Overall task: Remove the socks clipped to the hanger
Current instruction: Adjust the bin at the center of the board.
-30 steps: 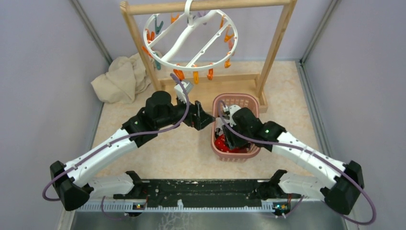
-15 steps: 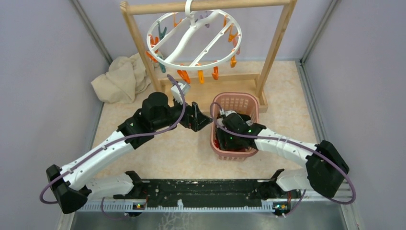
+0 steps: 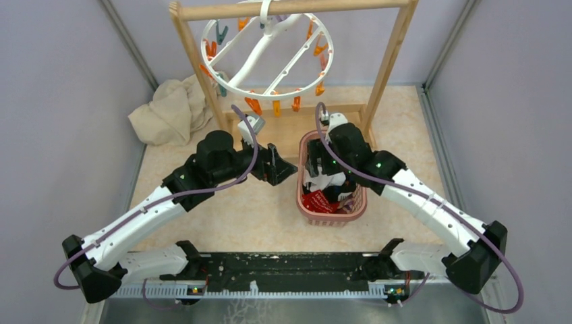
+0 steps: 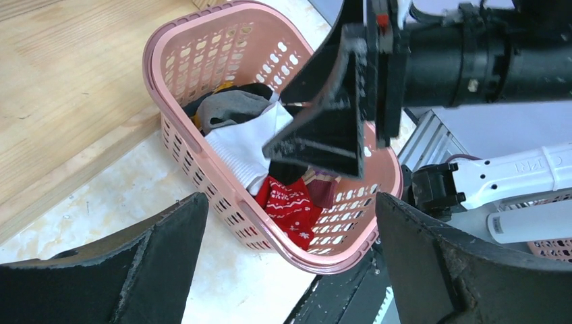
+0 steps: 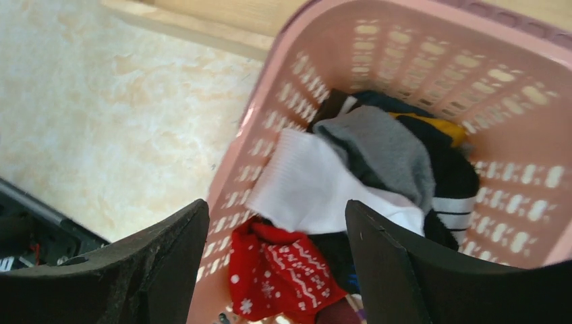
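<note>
Right gripper (image 5: 276,209), wide open and empty, hangs directly above the socks (image 5: 303,182) in the basket (image 5: 378,61). Left gripper (image 4: 287,202) gapes empty alongside.

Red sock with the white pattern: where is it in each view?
Top external: red patterned sock at the near end of the pink lattice plastic basket.
Left wrist: lower centre, below the white sock.
Right wrist: bottom centre, below that white sock.
Shared landmark: the basket.
</note>
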Available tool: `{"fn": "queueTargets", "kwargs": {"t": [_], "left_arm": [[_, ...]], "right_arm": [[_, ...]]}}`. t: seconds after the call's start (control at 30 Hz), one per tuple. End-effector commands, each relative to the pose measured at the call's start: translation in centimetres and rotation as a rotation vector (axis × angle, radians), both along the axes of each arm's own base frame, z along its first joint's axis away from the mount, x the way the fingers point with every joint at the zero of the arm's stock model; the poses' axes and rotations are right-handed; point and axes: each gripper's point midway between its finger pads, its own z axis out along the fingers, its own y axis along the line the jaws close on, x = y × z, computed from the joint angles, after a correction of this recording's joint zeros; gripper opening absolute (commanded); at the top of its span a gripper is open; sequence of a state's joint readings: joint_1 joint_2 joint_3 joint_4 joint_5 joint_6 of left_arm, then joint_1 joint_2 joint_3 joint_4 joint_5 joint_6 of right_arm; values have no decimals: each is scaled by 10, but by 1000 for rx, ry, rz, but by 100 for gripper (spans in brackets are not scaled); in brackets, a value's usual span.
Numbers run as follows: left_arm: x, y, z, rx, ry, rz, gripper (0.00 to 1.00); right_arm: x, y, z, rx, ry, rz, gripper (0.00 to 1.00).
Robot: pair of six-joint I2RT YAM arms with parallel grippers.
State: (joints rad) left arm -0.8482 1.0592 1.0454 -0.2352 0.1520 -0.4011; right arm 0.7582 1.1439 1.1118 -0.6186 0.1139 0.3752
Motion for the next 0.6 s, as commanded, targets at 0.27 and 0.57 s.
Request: {"fn": "queueTargets", "kwargs": {"t": [0.27, 0.57], "left_arm": [[-40, -1, -35, -16, 145, -82, 99], [-96, 1, -81, 13, 298, -140, 94]], "right_arm": [[109, -91, 65, 98, -212, -340, 71], [157, -90, 37, 101, -200, -285, 57]]}}
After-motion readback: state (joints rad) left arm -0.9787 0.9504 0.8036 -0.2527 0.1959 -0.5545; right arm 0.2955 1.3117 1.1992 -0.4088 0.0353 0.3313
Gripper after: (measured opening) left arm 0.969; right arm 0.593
